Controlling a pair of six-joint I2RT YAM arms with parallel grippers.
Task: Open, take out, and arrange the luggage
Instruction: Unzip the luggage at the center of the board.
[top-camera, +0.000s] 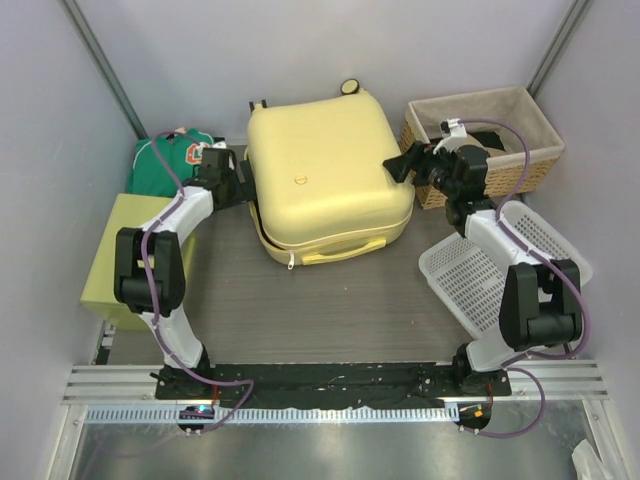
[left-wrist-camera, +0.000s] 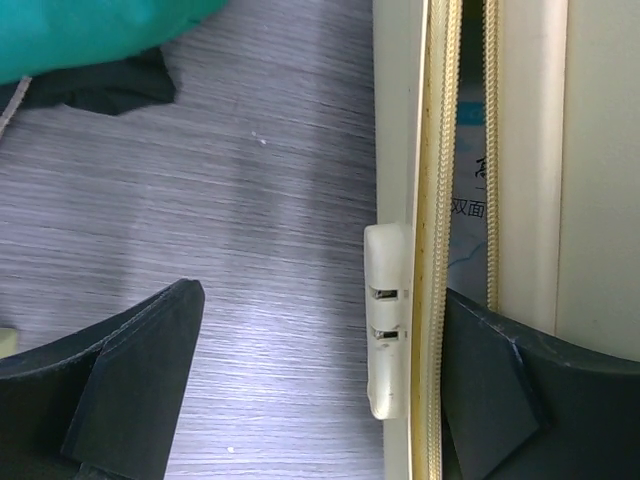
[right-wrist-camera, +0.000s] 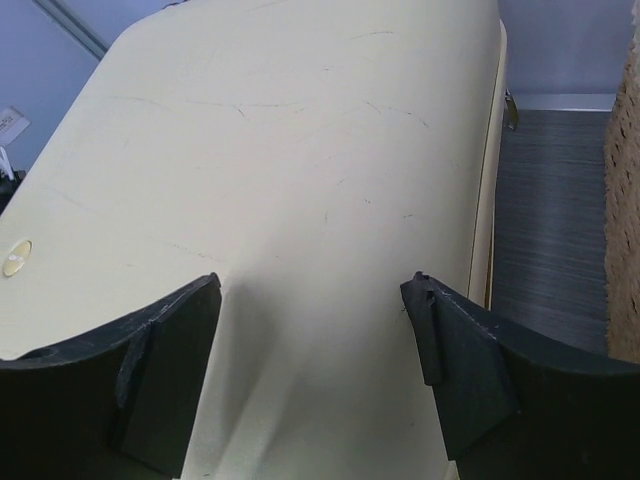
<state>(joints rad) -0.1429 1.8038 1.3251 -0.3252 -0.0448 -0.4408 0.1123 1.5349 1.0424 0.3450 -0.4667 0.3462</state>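
Observation:
The luggage (top-camera: 325, 170) is a pale yellow hard-shell suitcase lying flat in the middle of the table, lid slightly ajar over the lower shell. In the left wrist view its zipper tracks (left-wrist-camera: 437, 150) stand apart, with printed paper showing in the gap. My left gripper (top-camera: 240, 186) is open at the suitcase's left edge. One finger (left-wrist-camera: 500, 390) sits at the gap and the other (left-wrist-camera: 130, 370) is over bare table, with a small white foot (left-wrist-camera: 388, 320) on the rim between them. My right gripper (top-camera: 402, 164) is open over the lid's right side (right-wrist-camera: 300, 180), holding nothing.
A green garment (top-camera: 175, 165) lies back left, behind a yellow-green box (top-camera: 125, 260). A wicker basket (top-camera: 490, 135) stands back right and a white plastic basket (top-camera: 490, 270) sits beside the right arm. Grey walls enclose the table on three sides.

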